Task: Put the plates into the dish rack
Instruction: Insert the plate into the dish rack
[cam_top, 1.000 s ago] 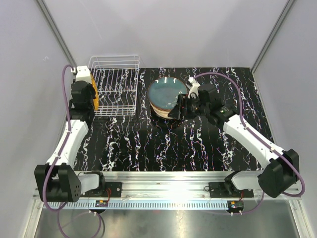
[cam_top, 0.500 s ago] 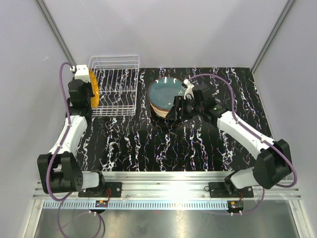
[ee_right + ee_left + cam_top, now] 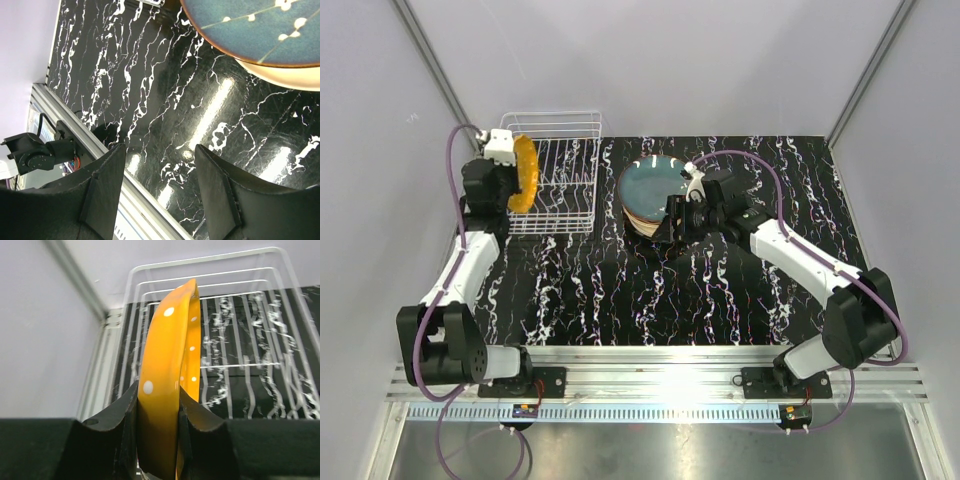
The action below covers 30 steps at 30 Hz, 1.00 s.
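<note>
My left gripper pinches the orange plate upright over the left end of the dish rack. The right gripper hangs spread (empty) beside the stacked plates. If I lower the plate askew, its rim could catch a prong and slip.

Pale plain walls; black white-veined tabletop; aluminium rail near edge.

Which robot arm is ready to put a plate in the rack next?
Left. The left gripper pinches the yellow plate on edge at the dish rack; the right gripper is open and empty beside the blue plate stack.
</note>
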Each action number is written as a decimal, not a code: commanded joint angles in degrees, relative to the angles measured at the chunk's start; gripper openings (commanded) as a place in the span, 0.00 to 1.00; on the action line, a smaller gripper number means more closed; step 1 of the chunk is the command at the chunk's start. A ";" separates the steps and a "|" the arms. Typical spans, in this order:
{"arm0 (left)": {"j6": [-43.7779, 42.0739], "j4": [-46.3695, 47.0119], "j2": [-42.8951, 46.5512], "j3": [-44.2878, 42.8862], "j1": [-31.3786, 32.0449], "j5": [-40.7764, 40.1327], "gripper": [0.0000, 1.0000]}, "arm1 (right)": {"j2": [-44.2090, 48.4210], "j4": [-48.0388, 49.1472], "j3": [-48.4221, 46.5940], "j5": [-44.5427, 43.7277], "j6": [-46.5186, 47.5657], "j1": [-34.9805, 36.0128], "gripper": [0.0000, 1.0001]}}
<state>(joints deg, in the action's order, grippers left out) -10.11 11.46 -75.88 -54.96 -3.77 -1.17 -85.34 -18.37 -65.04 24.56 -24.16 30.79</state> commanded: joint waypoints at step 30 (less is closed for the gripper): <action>-23.02 -0.22 -19.66 -40.14 16.42 -26.87 0.00 | 1.49 -0.09 -1.85 -1.27 1.13 0.42 0.64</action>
<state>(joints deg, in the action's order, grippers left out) -28.82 1.56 -97.91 -89.36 12.64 -23.24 -85.58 -18.72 -65.06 24.47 -23.99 30.81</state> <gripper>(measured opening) 0.289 0.639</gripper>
